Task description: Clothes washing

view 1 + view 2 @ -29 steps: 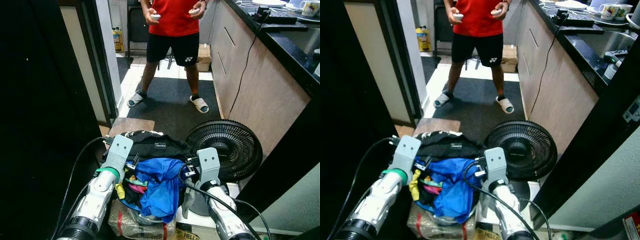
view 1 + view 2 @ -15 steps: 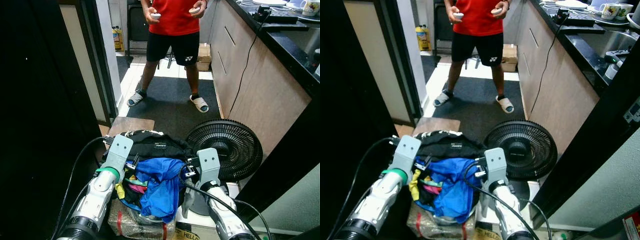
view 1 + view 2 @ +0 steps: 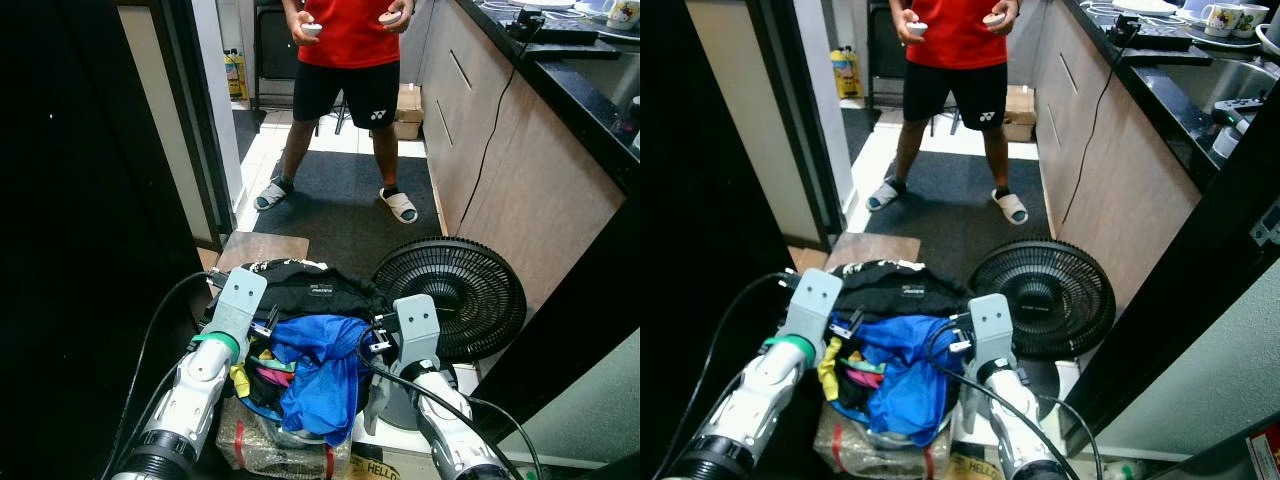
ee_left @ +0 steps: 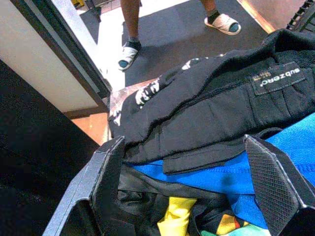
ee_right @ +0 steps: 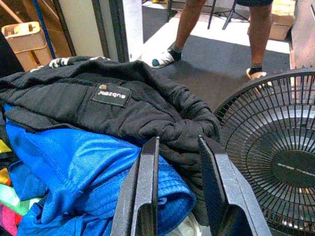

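I am looking down a narrow kitchen passage: a dark mat [image 3: 340, 205] is lying on the floor at the far end, wood-fronted cabinets [image 3: 520, 190] under a black counter [image 3: 590, 95] are running along the right, and a dark door frame [image 3: 195, 130] is standing on the left. A person in a red shirt [image 3: 348, 30] and black shorts is standing on the mat, facing me, wearing sandals and holding a small white controller in each hand. Near me, a heap of clothes [image 3: 300, 350] is sitting piled up, with a black garment [image 4: 216, 105] lying across the far side of the heap and a blue garment [image 5: 93, 167] spilling over the near right side; yellow and multicoloured pieces are showing at the near left. A black floor fan [image 3: 450, 298] is standing just to the right of the heap. My left gripper [image 4: 192, 187] is hovering at the left side of the heap, its fingers spread wide apart over the black and blue fabric, grasping nothing. My right gripper [image 5: 179, 189] is hovering at the right side of the heap, between the clothes and the fan, its fingers standing a narrow gap apart above the edge of the blue garment, with no fabric pinched between them.
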{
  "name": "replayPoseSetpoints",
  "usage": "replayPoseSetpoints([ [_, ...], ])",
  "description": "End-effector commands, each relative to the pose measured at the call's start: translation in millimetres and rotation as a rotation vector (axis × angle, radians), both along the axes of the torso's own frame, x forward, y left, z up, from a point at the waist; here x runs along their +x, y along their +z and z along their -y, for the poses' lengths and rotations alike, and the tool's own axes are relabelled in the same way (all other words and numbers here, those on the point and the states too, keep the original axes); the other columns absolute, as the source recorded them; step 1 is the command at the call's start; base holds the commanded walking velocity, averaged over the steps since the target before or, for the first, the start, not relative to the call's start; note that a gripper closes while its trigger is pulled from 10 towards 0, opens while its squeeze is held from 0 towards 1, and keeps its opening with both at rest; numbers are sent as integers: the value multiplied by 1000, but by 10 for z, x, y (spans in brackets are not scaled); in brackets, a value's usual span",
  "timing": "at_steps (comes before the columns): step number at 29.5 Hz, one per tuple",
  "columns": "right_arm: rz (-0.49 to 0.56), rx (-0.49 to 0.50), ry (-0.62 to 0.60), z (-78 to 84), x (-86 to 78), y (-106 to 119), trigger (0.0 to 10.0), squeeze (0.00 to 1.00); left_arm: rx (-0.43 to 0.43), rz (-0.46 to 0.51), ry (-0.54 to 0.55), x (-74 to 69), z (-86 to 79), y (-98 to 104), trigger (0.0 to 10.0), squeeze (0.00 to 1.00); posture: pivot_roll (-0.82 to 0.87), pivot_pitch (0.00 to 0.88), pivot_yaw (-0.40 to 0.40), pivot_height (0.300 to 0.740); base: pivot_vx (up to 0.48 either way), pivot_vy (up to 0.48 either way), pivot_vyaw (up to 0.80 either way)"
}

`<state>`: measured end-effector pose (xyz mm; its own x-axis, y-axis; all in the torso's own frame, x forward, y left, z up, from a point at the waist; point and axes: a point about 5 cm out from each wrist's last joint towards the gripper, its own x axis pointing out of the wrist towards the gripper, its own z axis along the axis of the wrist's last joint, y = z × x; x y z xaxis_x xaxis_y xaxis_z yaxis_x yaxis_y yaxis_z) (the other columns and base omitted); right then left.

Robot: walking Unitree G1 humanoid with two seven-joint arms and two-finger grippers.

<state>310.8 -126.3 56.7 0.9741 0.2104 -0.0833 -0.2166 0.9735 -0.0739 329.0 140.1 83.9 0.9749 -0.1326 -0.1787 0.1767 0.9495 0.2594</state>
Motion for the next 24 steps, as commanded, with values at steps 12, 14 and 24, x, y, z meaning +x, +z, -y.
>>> replayPoseSetpoints([
  [12, -11, -2, -2, 2, -16, -38, 10000, 0, -8, -14, 9, -9, -12, -43, 10000, 0, 65, 20, 52, 740, 0, 0, 0],
  [14, -11, -2, -2, 2, -15, -37, 10000, 0, -8, -14, 10, -9, -12, -43, 10000, 0, 65, 20, 52, 740, 0, 0, 0],
  [24, -11, 0, 0, -5, -16, -39, 10000, 0, -12, -17, 15, -6, -20, -43, 10000, 0, 67, 22, 54, 740, 0, 193, 0],
])
